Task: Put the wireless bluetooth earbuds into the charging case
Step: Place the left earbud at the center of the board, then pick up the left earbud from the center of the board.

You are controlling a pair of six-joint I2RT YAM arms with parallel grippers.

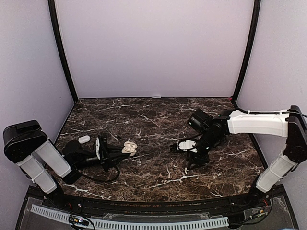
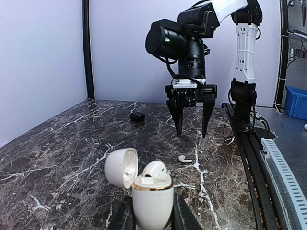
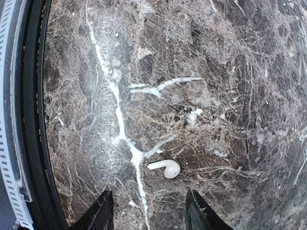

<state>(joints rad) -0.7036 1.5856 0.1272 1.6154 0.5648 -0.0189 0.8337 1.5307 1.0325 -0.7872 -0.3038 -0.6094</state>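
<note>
Right wrist view: loose earbud [image 3: 165, 168] lies flat on the marble table [image 3: 216, 72], low in frame near 6 o'clock, just ahead of the right gripper [image 3: 149, 211]. Its jaws are partly open and hold nothing. Left gripper [image 2: 153, 216] is clamped on the upright charging case [image 2: 152, 199], lid swung open toward 9 o'clock, second earbud [image 2: 156, 170] seated inside.

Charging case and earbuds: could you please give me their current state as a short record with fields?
Charging case: upright, lid open, held by left end effector
Earbud in case: one, head showing above the rim
Loose earbud: lying on the marble table, below the right end effector
Right end effector: open, above the table, holding nothing
</note>
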